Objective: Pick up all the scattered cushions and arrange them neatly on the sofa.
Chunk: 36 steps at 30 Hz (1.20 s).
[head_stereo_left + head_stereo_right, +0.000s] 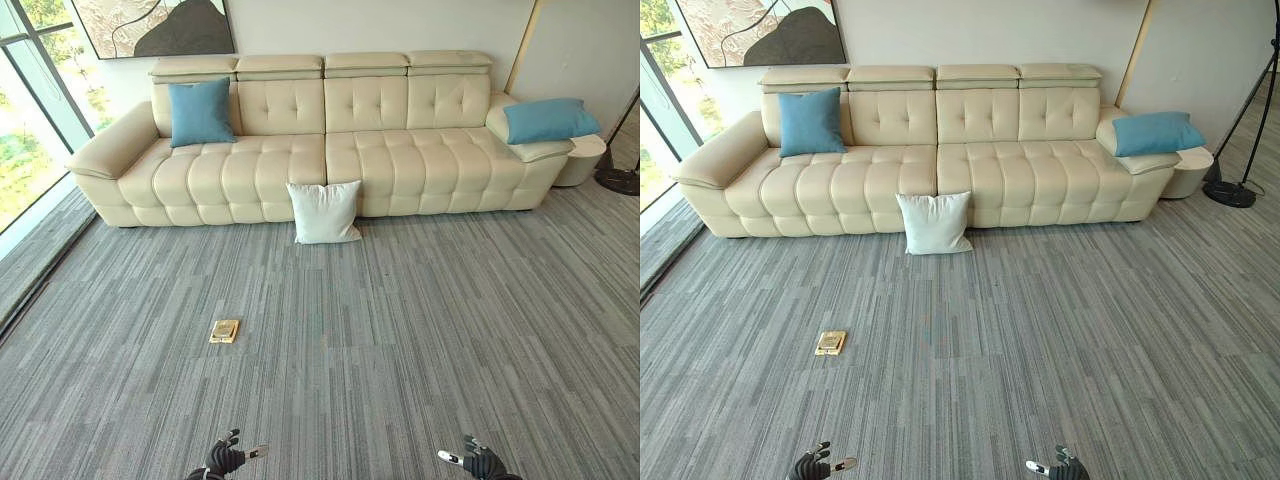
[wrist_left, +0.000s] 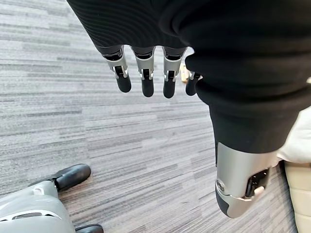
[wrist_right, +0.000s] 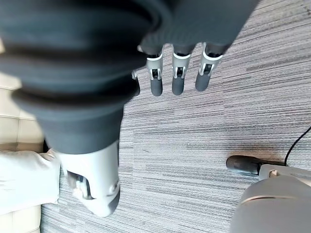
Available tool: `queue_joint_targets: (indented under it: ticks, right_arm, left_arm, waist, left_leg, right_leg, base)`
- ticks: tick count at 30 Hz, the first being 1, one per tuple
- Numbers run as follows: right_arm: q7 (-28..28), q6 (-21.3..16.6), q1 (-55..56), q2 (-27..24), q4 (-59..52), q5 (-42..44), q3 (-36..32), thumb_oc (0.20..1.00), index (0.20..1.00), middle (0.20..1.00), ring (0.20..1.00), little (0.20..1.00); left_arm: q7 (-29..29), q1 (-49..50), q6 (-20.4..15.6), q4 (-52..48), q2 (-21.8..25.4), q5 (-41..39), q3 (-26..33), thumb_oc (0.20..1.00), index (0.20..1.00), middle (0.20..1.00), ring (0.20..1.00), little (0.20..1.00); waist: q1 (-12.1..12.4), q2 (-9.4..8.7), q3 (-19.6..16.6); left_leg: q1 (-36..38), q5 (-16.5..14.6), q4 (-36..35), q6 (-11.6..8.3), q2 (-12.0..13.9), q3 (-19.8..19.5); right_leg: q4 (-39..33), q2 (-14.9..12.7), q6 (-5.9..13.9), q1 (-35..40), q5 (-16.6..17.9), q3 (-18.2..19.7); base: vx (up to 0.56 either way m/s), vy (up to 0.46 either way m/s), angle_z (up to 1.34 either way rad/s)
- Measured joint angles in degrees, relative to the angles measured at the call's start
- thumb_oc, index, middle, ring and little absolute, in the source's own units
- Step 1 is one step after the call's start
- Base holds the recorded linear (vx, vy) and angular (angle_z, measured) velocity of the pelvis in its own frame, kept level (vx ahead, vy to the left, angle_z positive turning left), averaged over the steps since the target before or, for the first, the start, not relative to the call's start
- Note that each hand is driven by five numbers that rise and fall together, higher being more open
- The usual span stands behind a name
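A white cushion stands on the grey carpet, leaning against the front of the cream sofa near its middle. One blue cushion rests upright against the sofa's left backrest. Another blue cushion lies on the sofa's right armrest. My left hand and right hand hang low at the near edge, far from the cushions. In the wrist views the left hand's fingers and the right hand's fingers are relaxed, holding nothing. The white cushion shows in the right wrist view.
A small yellowish flat object lies on the carpet left of centre. A floor lamp base and a round side table stand right of the sofa. A glass wall runs along the left, and carpet stretches between me and the sofa.
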Motion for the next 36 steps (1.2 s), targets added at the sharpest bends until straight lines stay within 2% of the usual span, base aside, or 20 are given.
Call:
queue_joint_targets:
  ticks: [27, 31, 36]
  right_arm:
    - [0.0, 0.1, -0.1, 0.1, 0.0, -0.9, 0.2, 1.0, 1.0, 1.0, 1.0, 1.0]
    - [0.0, 0.1, -0.3, -0.1, 0.0, -1.0, 0.1, 1.0, 1.0, 1.0, 1.0, 1.0]
    - [0.0, 0.1, -0.3, -0.1, 0.0, -1.0, 0.1, 1.0, 1.0, 1.0, 1.0, 1.0]
  left_arm:
    - [-0.1, 0.5, 0.1, 2.7, -1.3, -2.4, 0.7, 1.0, 1.0, 1.0, 1.0, 1.0]
    - [-0.4, 1.6, 0.2, 3.2, -1.2, -4.6, 4.7, 1.0, 1.0, 1.0, 1.0, 1.0]
    - [-0.4, 2.1, 0.5, 4.3, -0.9, -6.6, 5.1, 1.0, 1.0, 1.0, 1.0, 1.0]
  waist:
    - [0.5, -0.25, -0.2]
    - [0.5, -0.44, -0.4]
    - [0.6, -0.4, -0.4]
  left_leg:
    - [0.0, 0.0, -0.4, -0.01, 0.0, -0.3]
    - [-0.1, 0.0, -0.4, -0.01, 0.0, -0.5]
    - [-0.3, -0.1, -0.4, -0.07, 0.0, -0.7]
  right_leg:
    - [0.0, 0.0, -0.09, 0.1, 0.0, -0.3]
    - [0.0, 0.0, -0.13, 0.1, 0.0, -0.5]
    - [0.0, 0.0, -0.14, -0.1, -0.1, -0.6]
  base:
    - [0.0, 0.0, 0.0]
    - [0.0, 0.0, 0.0]
    - [0.0, 0.0, 0.0]
